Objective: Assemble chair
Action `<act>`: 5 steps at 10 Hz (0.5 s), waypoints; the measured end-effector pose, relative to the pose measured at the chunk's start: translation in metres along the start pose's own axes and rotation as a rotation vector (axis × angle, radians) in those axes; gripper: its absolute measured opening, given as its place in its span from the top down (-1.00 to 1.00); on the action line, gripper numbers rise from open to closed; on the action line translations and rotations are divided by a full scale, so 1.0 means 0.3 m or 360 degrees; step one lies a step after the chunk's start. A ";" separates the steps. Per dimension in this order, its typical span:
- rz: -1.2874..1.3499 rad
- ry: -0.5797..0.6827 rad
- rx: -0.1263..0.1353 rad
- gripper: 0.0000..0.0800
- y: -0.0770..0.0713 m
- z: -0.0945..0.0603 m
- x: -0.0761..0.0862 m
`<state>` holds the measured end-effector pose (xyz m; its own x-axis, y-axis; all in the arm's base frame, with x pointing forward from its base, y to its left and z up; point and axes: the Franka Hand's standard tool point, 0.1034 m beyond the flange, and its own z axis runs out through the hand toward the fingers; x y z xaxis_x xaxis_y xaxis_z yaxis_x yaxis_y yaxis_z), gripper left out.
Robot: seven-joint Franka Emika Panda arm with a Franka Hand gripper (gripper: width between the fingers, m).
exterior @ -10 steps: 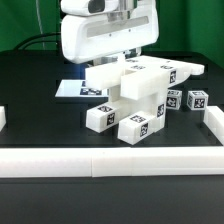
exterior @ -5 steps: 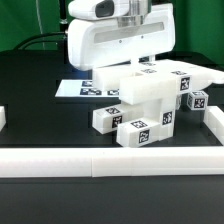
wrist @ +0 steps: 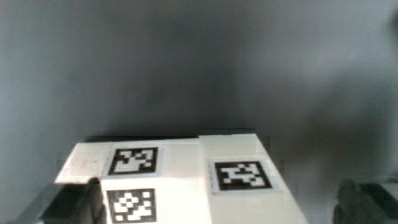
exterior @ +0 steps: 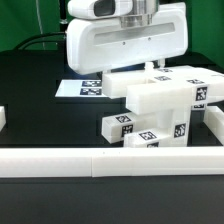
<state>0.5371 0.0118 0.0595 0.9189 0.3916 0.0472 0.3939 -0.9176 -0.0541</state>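
The chair point(exterior: 160, 98) is a cluster of glossy white tagged parts at the exterior view's right: a wide flat panel on top, with square legs point(exterior: 125, 126) and blocks under and beside it. The arm's big white hand hangs right over the cluster, and my gripper point(exterior: 148, 68) reaches down onto the top panel. In the wrist view a white tagged part point(wrist: 178, 170) lies between the dark fingers point(wrist: 64, 206). One finger sits against it. A dark gap separates the other from it. The gripper point(wrist: 214, 206) stands open.
The marker board point(exterior: 85, 88) lies flat behind the chair parts, toward the exterior view's left. A low white border wall point(exterior: 60, 160) runs along the front and up the right side point(exterior: 214, 125), close to the parts. A cable point(exterior: 38, 45) trails at the back left.
The hand has travelled toward the exterior view's right and the chair parts have gone with it, turning a little and ending near the front right corner of the wall. The jaws stayed wide.
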 end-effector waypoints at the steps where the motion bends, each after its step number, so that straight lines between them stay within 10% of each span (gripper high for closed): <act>1: 0.0009 -0.0001 -0.0001 -0.62 0.001 0.005 0.004; 5: -0.0003 -0.0007 -0.0003 -0.62 0.012 0.006 -0.011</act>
<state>0.5355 0.0072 0.0574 0.9184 0.3934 0.0432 0.3953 -0.9171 -0.0522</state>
